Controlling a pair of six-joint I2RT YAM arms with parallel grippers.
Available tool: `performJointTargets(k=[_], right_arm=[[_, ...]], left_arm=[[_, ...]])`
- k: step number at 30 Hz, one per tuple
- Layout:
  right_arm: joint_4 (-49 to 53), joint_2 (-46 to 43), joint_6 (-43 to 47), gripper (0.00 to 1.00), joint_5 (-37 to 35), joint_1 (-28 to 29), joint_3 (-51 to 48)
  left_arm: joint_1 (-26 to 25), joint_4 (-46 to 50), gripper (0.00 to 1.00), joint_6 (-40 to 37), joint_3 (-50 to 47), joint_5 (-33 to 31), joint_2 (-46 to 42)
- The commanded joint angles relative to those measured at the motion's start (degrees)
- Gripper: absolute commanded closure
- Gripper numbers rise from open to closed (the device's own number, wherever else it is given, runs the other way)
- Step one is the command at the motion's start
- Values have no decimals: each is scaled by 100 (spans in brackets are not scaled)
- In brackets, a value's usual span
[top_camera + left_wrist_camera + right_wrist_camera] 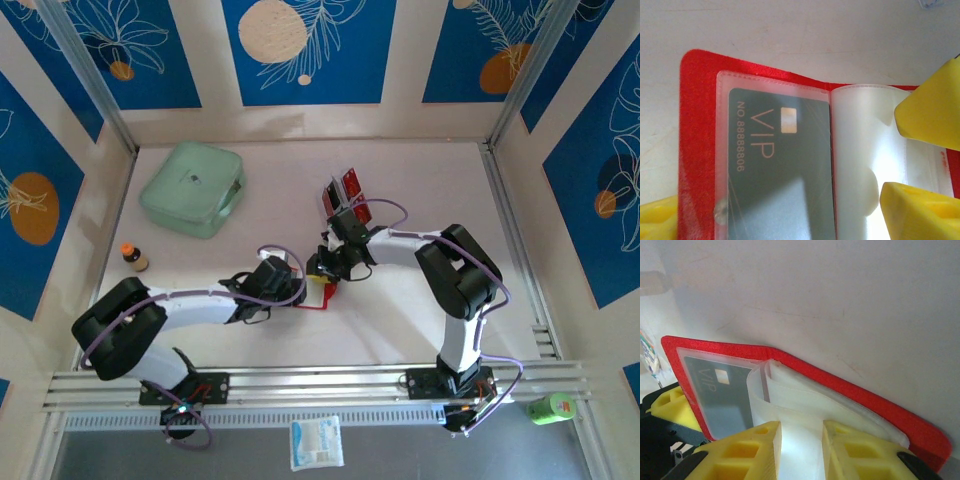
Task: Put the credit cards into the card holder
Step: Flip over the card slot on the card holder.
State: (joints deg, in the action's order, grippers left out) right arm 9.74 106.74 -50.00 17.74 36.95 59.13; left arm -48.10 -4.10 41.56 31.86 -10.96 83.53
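Nearest me, on the front ledge, lie a small white packet [316, 442] and, off to the right, a green can [550, 407]; both arms reach in from there and meet mid-table [420, 170] over the card holder [697, 100], which lies open and flat, red outside with clear plastic sleeves inside. The left gripper [785, 220] is spread wide, one yellow finger [657, 220] just outside the holder's left edge and the other over the right-hand leaves; a dark VIP card [785, 165] sits fully inside the left sleeve. The right gripper [802, 432] hangs over the loose clear leaves, its fingers [742, 450] a little apart and nothing visibly pinched. Just beyond the right wrist, a red and black object stands open; farther left are a small bottle [133, 257] and a mint-green case [192, 188].
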Motion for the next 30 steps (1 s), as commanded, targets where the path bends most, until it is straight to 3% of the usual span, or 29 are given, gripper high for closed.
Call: performJointTargets(k=[1,17,23,30], right_arm=[[24,28,-95,72,208,14,125],[220,-531,-260,68,199,275,338],[314,-361,-334,57,156,416,626],[292,83,-466,57,143,546,1004]], left_arm=[[-52,102,19,71,-163,281,24],[-34,857,0,78,-22,-282,-1046],[8,1177,0,179,-135,-616,-1656],[50,1669,0,422,-240,-1078,-2251]])
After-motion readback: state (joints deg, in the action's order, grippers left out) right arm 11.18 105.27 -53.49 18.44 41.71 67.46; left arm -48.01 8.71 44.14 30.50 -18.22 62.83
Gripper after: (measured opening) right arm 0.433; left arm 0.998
